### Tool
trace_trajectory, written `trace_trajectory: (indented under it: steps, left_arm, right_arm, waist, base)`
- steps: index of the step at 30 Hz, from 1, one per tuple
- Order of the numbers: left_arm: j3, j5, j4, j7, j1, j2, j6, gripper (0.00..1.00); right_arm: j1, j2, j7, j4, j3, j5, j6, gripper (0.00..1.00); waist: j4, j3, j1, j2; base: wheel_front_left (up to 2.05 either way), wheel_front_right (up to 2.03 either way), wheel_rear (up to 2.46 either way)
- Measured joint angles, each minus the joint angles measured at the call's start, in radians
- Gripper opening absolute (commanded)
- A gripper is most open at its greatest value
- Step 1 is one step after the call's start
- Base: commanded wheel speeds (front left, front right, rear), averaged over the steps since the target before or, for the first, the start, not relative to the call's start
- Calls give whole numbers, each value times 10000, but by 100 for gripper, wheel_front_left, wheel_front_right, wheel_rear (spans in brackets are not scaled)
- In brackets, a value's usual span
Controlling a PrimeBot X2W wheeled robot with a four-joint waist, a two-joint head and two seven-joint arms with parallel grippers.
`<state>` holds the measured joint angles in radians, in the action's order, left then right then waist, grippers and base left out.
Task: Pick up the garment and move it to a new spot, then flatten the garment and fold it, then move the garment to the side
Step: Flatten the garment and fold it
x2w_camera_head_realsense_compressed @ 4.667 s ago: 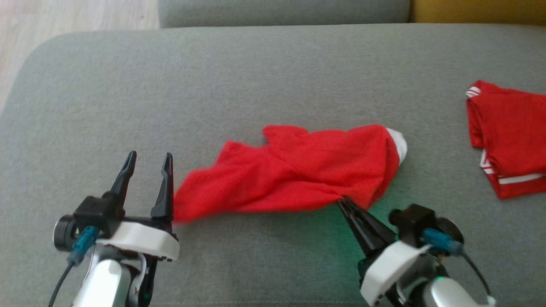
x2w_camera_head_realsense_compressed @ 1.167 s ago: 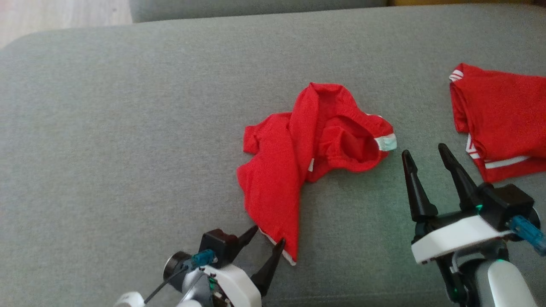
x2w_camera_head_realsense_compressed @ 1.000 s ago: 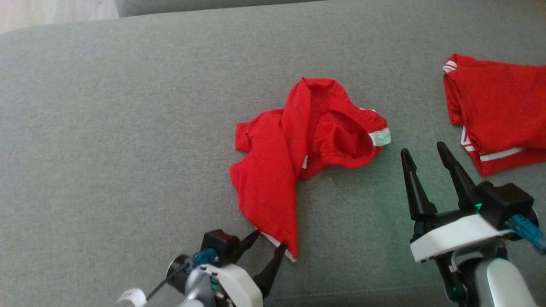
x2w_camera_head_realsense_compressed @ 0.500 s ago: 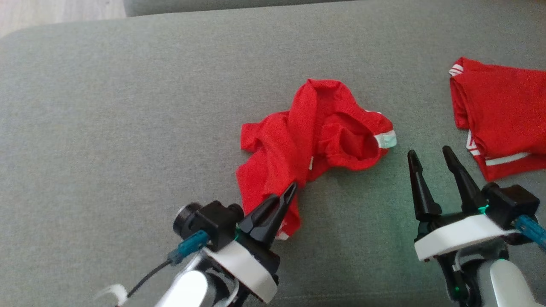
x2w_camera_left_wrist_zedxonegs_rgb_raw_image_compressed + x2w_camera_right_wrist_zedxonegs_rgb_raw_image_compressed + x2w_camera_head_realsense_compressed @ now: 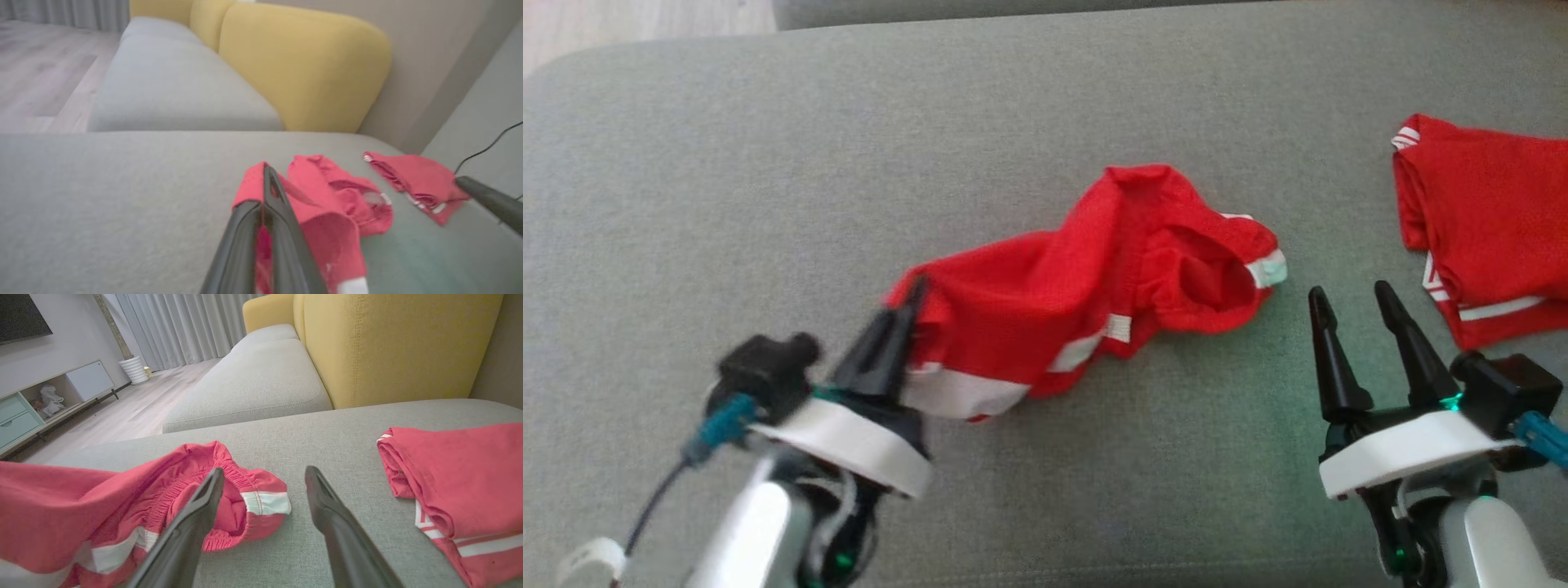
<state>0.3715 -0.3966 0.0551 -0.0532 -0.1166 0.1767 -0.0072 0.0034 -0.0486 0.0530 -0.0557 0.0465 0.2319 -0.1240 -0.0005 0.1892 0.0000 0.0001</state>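
Left pincer (image 5: pixel 913 296): its two dark fingers are pressing tight together on the left end of the red shorts (image 5: pixel 1086 286), right by a white band. It is holding that end up a little.
Shorts: they are stretching from the left pincer over to the right. The left end is hanging from the fingers, with the white band drooping under it. The right end, with the stretchy open waist and a small white patch, is lying on the grey cushion (image 5: pixel 768 163), near the middle of it.
Right pincer (image 5: pixel 1349 294): its fingers are standing wide apart and holding nothing. It is sitting just to the right of the open waist, not touching it.
Folded cloth (image 5: pixel 1486 212): it is red with white stripes, and it is lying folded at the right side of the cushion, well apart from the shorts. The right pincer is sitting between the two.
Behind the cushion: a yellow backrest (image 5: pixel 388 343) is standing next to another grey seat (image 5: pixel 253 384), and a wooden floor (image 5: pixel 135 408) is showing beyond.
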Motion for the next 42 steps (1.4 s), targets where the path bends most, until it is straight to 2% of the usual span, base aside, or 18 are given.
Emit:
trace_trajectory:
  steps: [6,14,15,16,18,21,26,30,35,42]
  left_arm:
    - [-660,-284,-3068,-823,-1080,12,15,0]
    - [-608,-123,-6335,-1427,-2708,-142,-205,0]
    - [-608,-123,-6335,-1427,-2708,-142,-205,26]
    - [-585,-54,-6646,-1436,-2823,-161,-205,100]
    - [-487,190,-7124,-1532,-3001,-165,-176,100]
    - [-245,692,-7467,-1720,-3095,-117,125,100]
    - [-330,1093,-7164,-1946,-3044,142,721,100]
    - [-660,1292,-5637,-1952,-2490,217,1047,100]
    - [-951,1515,-3670,-1962,-1135,311,1229,100]
    - [-959,1661,-2057,-1962,420,430,1425,100]
  right_arm:
    - [-261,2,77,10,69,59,0,100]
    - [-404,2,86,25,63,31,0,100]
    - [-404,2,86,25,63,31,0,100]
    - [-410,2,86,33,65,21,0,100]
    - [-462,2,86,58,75,12,0,100]
    - [-614,2,81,94,94,-81,0,100]
    - [-628,2,42,165,104,-347,0,100]
    - [-625,-12,-36,155,138,-568,0,100]
    - [-562,-90,-61,136,240,-677,0,100]
    - [-108,-259,-42,21,453,-840,0,100]
  waist:
    - [-234,312,0,0]
    - [-379,698,1,0]
    - [-379,698,1,0]
    - [-383,709,1,0]
    - [-375,694,1,0]
    - [-342,574,0,0]
    - [-211,273,0,0]
    - [-107,-34,0,0]
    - [6,-446,-1,0]
    - [98,-981,-1,0]
  base:
    - [0,0,0]
    - [0,0,0]
    - [0,0,0]
    - [0,0,0]
    - [0,0,0]
    - [0,0,0]
    - [0,0,0]
    - [0,0,0]
    - [0,0,0]
    - [0,0,0]
